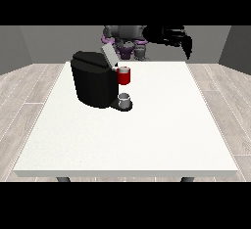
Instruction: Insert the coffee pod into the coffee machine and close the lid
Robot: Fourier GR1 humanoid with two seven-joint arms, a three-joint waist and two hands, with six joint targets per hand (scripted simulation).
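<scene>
Standing toward the far left part of the white table [147,140]: a black coffee machine [93,83], bulky and dark, with its grey lid [108,54] tilting up and back, open. Sitting at the machine's front top, just beside the raised lid: a red holder [124,77] with a small pale disc on top, possibly the coffee pod [124,69], though too small to tell for sure whether resting in or merely on the red part. Resting below that, on the machine's dark base plate: a small grey cup [124,100], upright. Hanging above the far edge of the table, well apart from the machine: the hand at the view's right [187,43], black, with dark fingers pointing downward and holding nothing visible; straight or curled, cannot tell. Showing nowhere clearly: the other hand, hidden behind the machine and the grey torso [127,39] at the top.
</scene>
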